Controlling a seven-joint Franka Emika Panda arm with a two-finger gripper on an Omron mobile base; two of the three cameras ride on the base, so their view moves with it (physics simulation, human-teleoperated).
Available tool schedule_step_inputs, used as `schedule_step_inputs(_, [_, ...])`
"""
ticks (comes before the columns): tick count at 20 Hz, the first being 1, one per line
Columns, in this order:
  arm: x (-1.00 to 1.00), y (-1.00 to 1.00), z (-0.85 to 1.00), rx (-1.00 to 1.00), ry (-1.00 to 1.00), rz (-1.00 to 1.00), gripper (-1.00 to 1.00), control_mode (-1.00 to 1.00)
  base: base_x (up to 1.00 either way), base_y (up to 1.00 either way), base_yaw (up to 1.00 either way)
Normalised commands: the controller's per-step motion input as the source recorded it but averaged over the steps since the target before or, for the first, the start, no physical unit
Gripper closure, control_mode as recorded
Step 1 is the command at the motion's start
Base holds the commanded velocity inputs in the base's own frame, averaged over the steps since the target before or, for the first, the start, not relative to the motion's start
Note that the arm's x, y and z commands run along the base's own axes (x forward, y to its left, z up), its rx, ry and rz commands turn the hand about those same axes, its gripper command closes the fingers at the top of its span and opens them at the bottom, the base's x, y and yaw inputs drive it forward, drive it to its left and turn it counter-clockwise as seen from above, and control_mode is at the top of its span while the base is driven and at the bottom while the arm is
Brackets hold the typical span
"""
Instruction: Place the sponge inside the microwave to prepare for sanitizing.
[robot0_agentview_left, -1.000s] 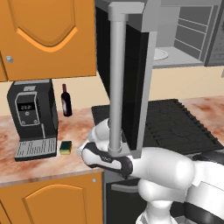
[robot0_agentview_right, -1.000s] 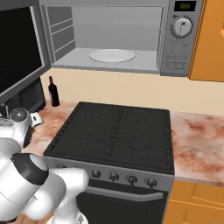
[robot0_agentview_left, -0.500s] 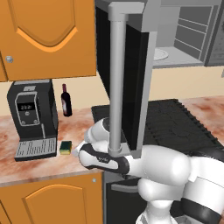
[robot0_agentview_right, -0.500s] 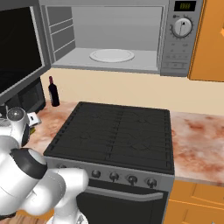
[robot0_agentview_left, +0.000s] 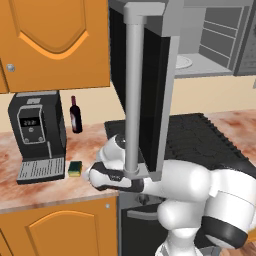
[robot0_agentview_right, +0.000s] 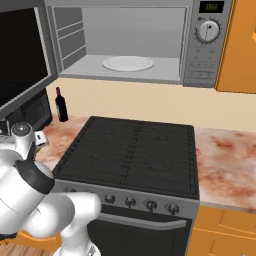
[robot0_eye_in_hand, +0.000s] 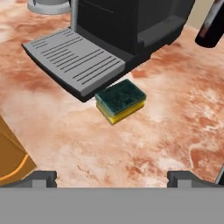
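We find the small rectangular sponge (robot0_eye_in_hand: 120, 100), yellow-bodied with a dark green top layer, lying flat on the mottled reddish-brown stone counter (robot0_eye_in_hand: 166, 127), green face up. In the hand view it sits just above centre, touching or nearly touching the corner of the black coffee machine's (robot0_agentview_left: 36, 127) grey ribbed drip tray (robot0_eye_in_hand: 74, 59), which lies at its 10 o'clock. In the left base view the sponge (robot0_agentview_left: 75, 168) rests just beside the tray's right end, at 9 o'clock from the arm's wrist.

The gripper (robot0_eye_in_hand: 112, 177) hangs over the counter at the sponge's 6 o'clock in the hand view, apart from it; its jaws are spread wide with nothing between them.

A dark wine bottle (robot0_agentview_left: 75, 115) stands on the counter behind the sponge, at its 12 o'clock in the left base view.

The large grey microwave (robot0_agentview_right: 150, 42) is mounted above the black stove (robot0_agentview_right: 132, 152). Its black glass door (robot0_agentview_left: 145, 80) with the long grey bar handle stands open, and we see the white turntable (robot0_agentview_right: 128, 63) on the light grey floor inside.
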Motion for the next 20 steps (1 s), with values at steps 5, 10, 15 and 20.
schedule_step_inputs(5, [0.07, 0.05, 0.0, -0.04, 0.0, 0.0, -1.0, -1.0, 0.0, 0.0, 0.0])
schedule_step_inputs(10, [0.09, 0.16, 0.0, -0.09, 0.0, -0.01, -1.0, -1.0, 0.0, 0.0, 0.0])
schedule_step_inputs(15, [0.2, 0.13, 0.0, -0.05, 0.04, 0.0, -1.0, -1.0, 0.0, 0.0, 0.0])
schedule_step_inputs(20, [0.21, 0.04, -0.01, -0.01, 0.02, 0.0, -1.0, -1.0, 0.0, 0.0, 0.0])
